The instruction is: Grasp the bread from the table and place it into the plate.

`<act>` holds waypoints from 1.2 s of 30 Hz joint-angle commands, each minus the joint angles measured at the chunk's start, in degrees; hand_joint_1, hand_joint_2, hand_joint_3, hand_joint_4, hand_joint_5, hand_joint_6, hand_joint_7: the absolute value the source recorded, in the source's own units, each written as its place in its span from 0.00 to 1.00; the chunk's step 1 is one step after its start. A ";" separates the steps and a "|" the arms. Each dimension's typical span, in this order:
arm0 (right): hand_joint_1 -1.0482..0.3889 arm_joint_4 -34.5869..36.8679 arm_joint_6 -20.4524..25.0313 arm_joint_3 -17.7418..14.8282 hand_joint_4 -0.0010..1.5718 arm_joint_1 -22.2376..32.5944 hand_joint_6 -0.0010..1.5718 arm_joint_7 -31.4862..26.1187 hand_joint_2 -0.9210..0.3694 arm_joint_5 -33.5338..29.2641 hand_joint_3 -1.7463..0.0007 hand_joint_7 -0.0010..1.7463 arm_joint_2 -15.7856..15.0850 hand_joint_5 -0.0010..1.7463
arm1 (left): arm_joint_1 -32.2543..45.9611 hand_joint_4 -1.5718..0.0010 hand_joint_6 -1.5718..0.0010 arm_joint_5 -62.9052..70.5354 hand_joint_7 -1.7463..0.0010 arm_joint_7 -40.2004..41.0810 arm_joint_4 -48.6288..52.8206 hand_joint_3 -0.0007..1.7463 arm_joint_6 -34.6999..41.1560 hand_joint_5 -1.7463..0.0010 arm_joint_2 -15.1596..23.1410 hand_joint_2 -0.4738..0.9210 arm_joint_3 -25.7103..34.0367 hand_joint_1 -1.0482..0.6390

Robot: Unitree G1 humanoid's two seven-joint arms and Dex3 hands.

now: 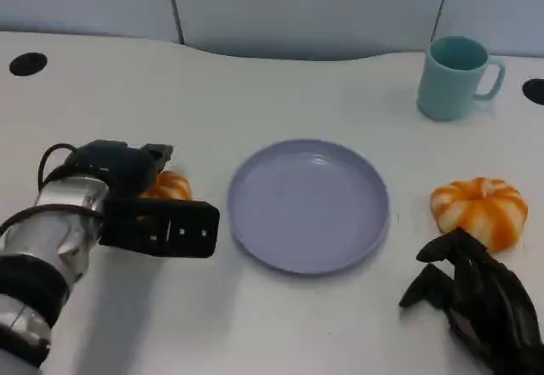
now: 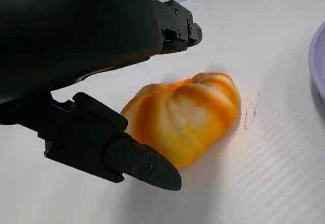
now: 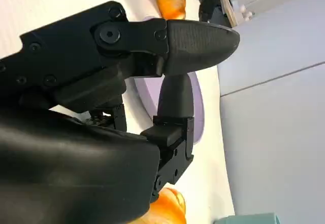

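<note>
An orange-and-white bread roll (image 1: 169,187) (image 2: 185,115) lies on the table left of the lavender plate (image 1: 308,205). My left hand (image 1: 144,201) (image 2: 91,46) reaches over it with fingers apart. One finger (image 2: 127,158) lies beside the roll's near side. The other fingers (image 2: 177,26) stay off its far side, and the hand holds nothing. A second roll (image 1: 478,211) (image 3: 165,209) lies right of the plate. My right hand (image 1: 476,298) (image 3: 127,71) rests near the front edge below that roll, fingers nearly closed and empty.
A teal mug (image 1: 455,77) stands at the back right. Two dark round holes (image 1: 28,63) sit in the tabletop near the far corners. A grey wall panel runs behind the table. The plate's rim (image 2: 317,66) (image 3: 198,97) is bare.
</note>
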 commanded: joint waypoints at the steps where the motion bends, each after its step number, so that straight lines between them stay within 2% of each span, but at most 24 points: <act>1: 0.40 0.16 -0.42 -0.43 0.31 0.36 0.25 0.43 0.00 0.27 0.72 0.90 -1.13 1.00 | -3.88 1.00 0.97 -1.17 0.99 2.19 8.77 0.00 -2.03 1.00 -2.11 0.85 -1.65 0.33; 6: 0.39 -0.41 -0.11 -0.44 0.31 0.60 0.26 0.17 0.00 0.10 0.72 0.91 -1.17 1.00 | -6.62 1.00 0.97 -2.97 0.99 0.89 16.17 0.00 -3.76 1.00 -4.29 0.84 -2.32 0.36; 16: 0.39 -1.88 1.05 -0.51 0.31 1.57 0.25 0.20 0.00 0.72 0.73 0.91 -1.12 1.00 | -9.00 1.00 0.97 -3.12 0.99 0.83 20.76 0.01 -2.62 1.00 -6.03 0.84 -4.83 0.35; 20: 0.40 -2.73 1.47 -0.39 0.32 2.00 0.25 -0.22 0.00 0.39 0.72 0.91 -1.09 1.00 | -8.95 0.99 0.94 -3.39 0.98 3.45 21.41 0.01 -2.19 0.99 -6.33 0.87 -5.51 0.40; 24: 0.40 -3.01 1.61 -0.38 0.31 2.18 0.25 -0.06 0.00 0.45 0.72 0.91 -1.10 1.00 | -8.57 0.97 0.92 -3.45 0.98 6.03 21.80 0.02 -2.41 0.99 -6.45 0.91 -5.94 0.41; 25: 0.40 -3.11 1.57 -0.35 0.31 2.26 0.25 0.04 0.00 0.46 0.72 0.91 -1.12 1.00 | -8.23 0.85 0.82 -3.24 0.96 7.65 21.90 0.02 -2.84 0.94 -6.44 0.95 -6.23 0.44; 29: 0.39 -3.22 1.48 -0.35 0.31 2.32 0.26 0.19 0.00 0.52 0.73 0.91 -1.11 1.00 | -7.42 0.60 0.60 -2.75 0.96 12.16 22.12 0.03 -4.96 0.87 -6.02 1.00 -7.34 0.48; 32: 0.39 -3.51 1.57 -0.38 0.32 2.51 0.26 -0.05 0.00 0.52 0.73 0.91 -1.03 1.00 | -6.51 0.48 0.47 -2.62 0.95 15.83 22.27 0.07 -6.75 0.81 -5.72 1.00 -8.07 0.47; 33: 0.39 -3.64 1.64 -0.38 0.32 2.60 0.26 -0.09 0.00 0.53 0.73 0.91 -1.02 1.00 | -6.26 0.44 0.42 -2.62 0.96 16.74 22.36 0.10 -7.12 0.76 -5.68 1.00 -8.26 0.46; 36: 0.38 -3.84 1.81 -0.39 0.31 2.70 0.26 -0.10 0.00 0.55 0.73 0.91 -1.00 1.00 | -6.14 0.42 0.38 -2.75 0.98 17.63 22.60 0.12 -7.47 0.71 -5.67 1.00 -8.58 0.45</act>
